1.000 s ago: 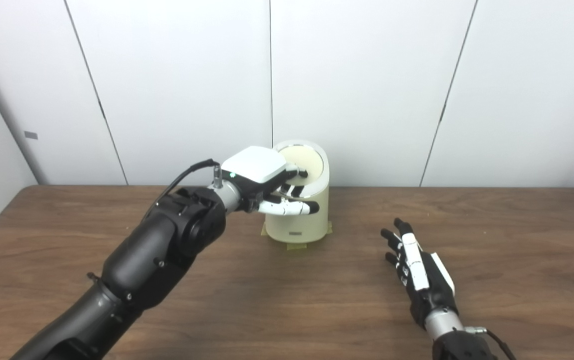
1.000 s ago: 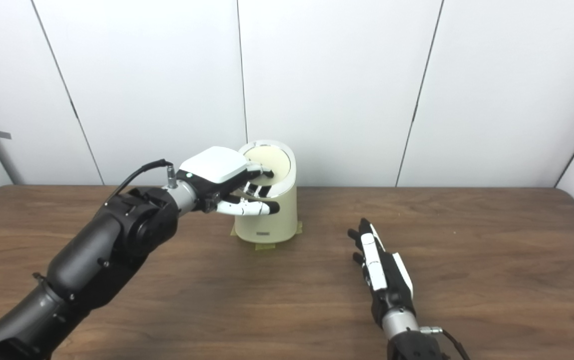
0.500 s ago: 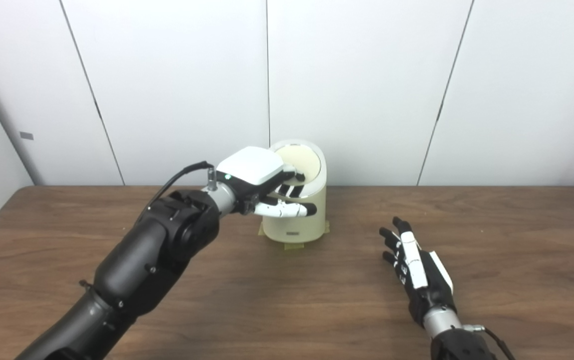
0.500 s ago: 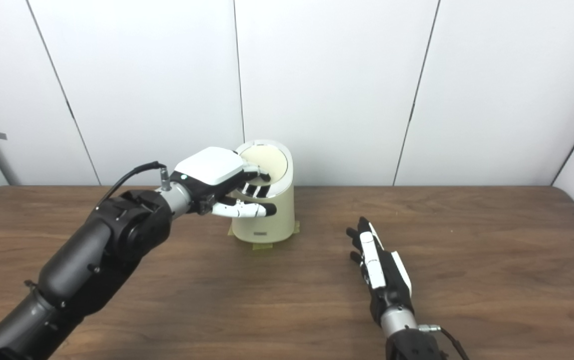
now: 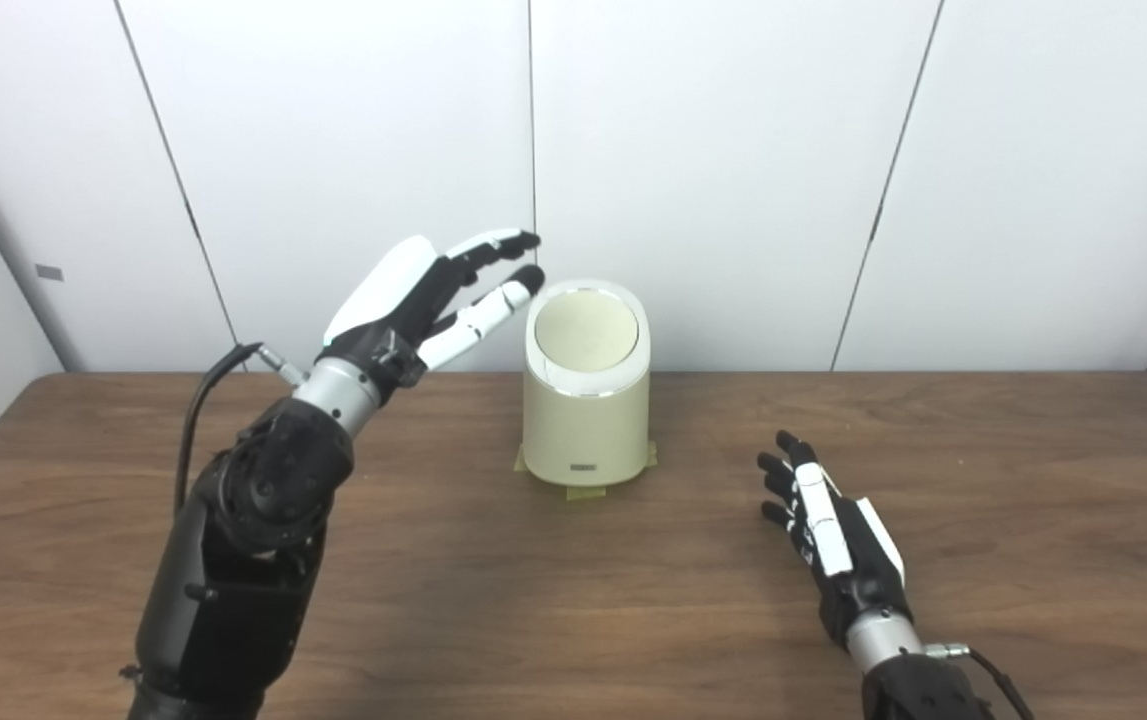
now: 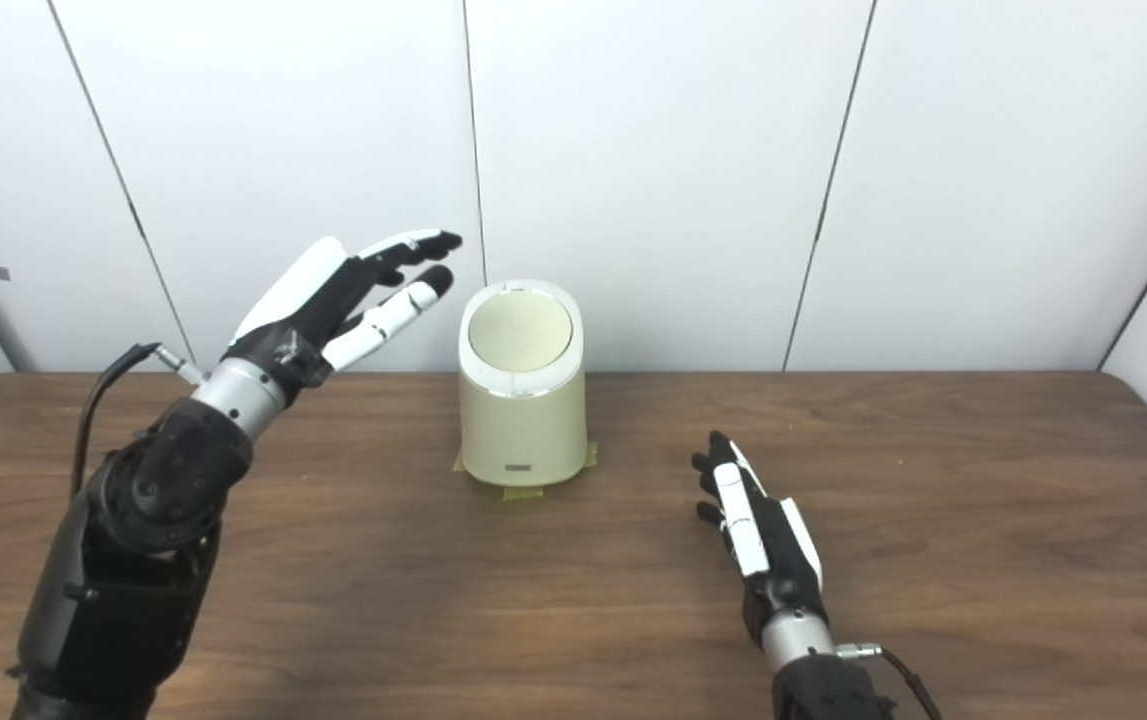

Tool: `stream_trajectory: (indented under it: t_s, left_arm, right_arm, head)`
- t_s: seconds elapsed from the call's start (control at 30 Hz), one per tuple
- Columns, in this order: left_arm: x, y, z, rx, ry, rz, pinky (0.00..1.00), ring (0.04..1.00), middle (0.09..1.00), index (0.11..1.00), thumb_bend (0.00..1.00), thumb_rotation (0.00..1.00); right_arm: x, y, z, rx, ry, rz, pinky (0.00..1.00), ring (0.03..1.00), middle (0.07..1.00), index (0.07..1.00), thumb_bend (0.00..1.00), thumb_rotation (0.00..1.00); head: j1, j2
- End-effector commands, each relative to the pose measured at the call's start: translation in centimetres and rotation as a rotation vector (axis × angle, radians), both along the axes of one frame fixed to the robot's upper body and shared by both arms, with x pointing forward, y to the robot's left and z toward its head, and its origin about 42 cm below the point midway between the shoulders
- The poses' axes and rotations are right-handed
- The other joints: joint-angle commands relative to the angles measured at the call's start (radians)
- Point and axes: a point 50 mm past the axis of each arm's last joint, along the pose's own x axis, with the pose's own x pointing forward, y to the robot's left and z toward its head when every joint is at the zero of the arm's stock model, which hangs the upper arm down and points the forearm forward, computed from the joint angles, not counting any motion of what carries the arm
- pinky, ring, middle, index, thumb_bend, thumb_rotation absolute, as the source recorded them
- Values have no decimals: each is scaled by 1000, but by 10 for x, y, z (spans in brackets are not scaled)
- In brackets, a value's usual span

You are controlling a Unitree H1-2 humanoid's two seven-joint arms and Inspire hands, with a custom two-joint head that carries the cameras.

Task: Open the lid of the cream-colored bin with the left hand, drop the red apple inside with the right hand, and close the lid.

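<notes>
The left hand (image 5: 411, 296) is up in the air now, fingers stretched out and spread, holding nothing; a moment ago it was curled down over the top of the bin, and it has since lifted clear and swung back to the bin's left, its fingertips (image 5: 525, 272) just beside the rim but not touching. Past them stands the cream-colored cylindrical bin (image 5: 586, 410) on the brown wooden table (image 5: 453, 590), with strips of tape (image 5: 585, 489) showing at its base. Its round flat lid (image 5: 586, 328) sits flush in the white rim, closed. No red apple shows anywhere on the table or in either hand, so I'd guess it is already inside the bin and the closing press has just finished, though the frames can't show the inside. Well apart to the right, the right hand (image 5: 830, 525) hovers above the tabletop, fingers extended and empty, as it was. To my eye the job looks done.
</notes>
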Motion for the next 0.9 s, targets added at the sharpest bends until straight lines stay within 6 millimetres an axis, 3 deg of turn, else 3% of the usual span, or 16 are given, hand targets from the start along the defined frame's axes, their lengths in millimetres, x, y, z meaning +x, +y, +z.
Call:
stream_trajectory:
  t_s: [0.0, 0.13, 0.3, 0.47, 0.63, 0.77, 0.87]
  left_arm:
    - [-7, 2, 3, -75, -80, 6, 914, 938, 924, 970, 424, 1000]
    - [-21, 10, -23, -136, -74, 40, 922, 934, 944, 991, 407, 994]
    - [-42, 16, -50, -225, -10, 72, 907, 909, 935, 1000, 438, 998]
    - [-62, 19, -75, -362, 74, 109, 861, 894, 924, 1000, 477, 935]
    - [-82, 24, -101, -408, 115, 158, 887, 909, 930, 1000, 499, 991]
    - [-94, 27, -113, -430, 129, 190, 913, 907, 929, 999, 518, 1000]
    - [-103, 34, -121, -457, 123, 225, 950, 906, 923, 981, 527, 1000]
  right_arm:
    - [9, 4, 20, -39, -115, 13, 807, 919, 888, 931, 520, 1000]
    - [7, 2, 21, -51, -145, -9, 796, 917, 891, 922, 522, 1000]
    - [6, 0, 22, -22, -183, -39, 797, 905, 899, 918, 499, 933]
    - [0, 0, 27, -11, -210, -70, 772, 877, 891, 902, 486, 841]
    - [-12, -9, 31, 53, -218, -107, 803, 880, 879, 885, 436, 740]
    - [-22, -17, 34, 62, -226, -115, 802, 881, 871, 883, 423, 724]
    - [-31, -23, 33, 77, -237, -124, 796, 878, 868, 882, 412, 652]
  head:
    - [-1, 2]
    - [-2, 8]
    - [-3, 14]
    - [-12, 29]
    - [-28, 43]
    - [-32, 53]
    - [-34, 65]
